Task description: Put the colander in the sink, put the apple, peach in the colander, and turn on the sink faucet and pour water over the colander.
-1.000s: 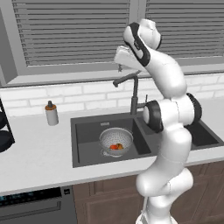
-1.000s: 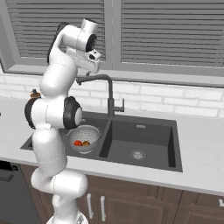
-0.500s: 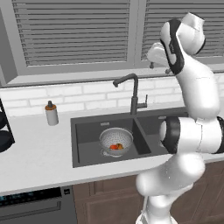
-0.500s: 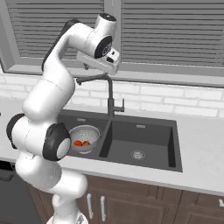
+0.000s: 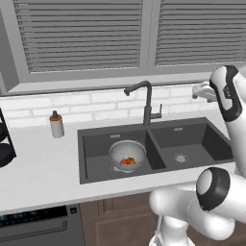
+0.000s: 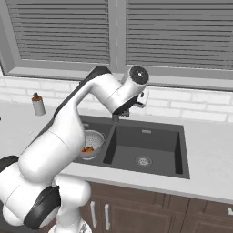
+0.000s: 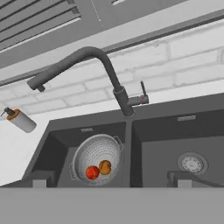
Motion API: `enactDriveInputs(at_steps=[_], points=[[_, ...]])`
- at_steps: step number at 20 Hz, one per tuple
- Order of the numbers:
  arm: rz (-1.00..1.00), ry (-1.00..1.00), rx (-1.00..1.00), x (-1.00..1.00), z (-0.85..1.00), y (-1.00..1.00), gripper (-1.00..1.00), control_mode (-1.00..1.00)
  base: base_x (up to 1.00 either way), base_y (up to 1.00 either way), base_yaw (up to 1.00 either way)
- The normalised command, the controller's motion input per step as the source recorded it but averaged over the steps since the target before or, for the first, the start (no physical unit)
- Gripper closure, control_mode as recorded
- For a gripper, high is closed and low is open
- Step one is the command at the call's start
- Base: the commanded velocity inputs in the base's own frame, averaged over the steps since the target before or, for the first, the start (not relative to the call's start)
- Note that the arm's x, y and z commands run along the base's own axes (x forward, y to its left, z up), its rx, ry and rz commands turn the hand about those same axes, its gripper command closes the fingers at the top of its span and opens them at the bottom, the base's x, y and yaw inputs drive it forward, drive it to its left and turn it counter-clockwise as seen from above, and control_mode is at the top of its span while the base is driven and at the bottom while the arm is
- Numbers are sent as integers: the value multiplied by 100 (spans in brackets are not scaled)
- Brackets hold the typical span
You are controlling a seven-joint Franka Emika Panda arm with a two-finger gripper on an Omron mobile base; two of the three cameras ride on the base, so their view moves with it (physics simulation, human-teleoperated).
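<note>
Pale grey surface (image 5: 43, 173) with dark grey double-basin sink (image 7: 175, 127): perforated silver colander (image 7: 96, 158) holds red apple (image 7: 92, 172) and orange peach (image 7: 105, 166); thin dark faucet (image 7: 114, 83) remains dry; hand (image 5: 204, 91) open, empty.

Gripper (image 7: 111, 178) raised — jaws wide apart

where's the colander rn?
The round silver-grey perforated metal colander sits in the left basin of the dark grey double sink, below the faucet's spout, holding two fruits; the hand view shows it lower left.

Grey slatted window blinds (image 5: 81, 38) at twelve o'clock, white brick backsplash (image 5: 96, 103) beneath, pale grey countertop (image 5: 43, 166), brown wooden cabinets (image 6: 150, 214) at six.
</note>
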Motion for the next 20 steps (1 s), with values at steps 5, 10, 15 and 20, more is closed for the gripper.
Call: enactDriveInputs(at_steps=[5,10,15,20], points=[[6,-2,19,12,-40,-39,-100,-100,0,0,0],[4,0,19,53,-38,1,-100,-100,0,0,0],[4,0,15,75,-49,4,-100,-100,0,0,0],[5,0,12,47,-59,2,-100,-100,0,0,0]])
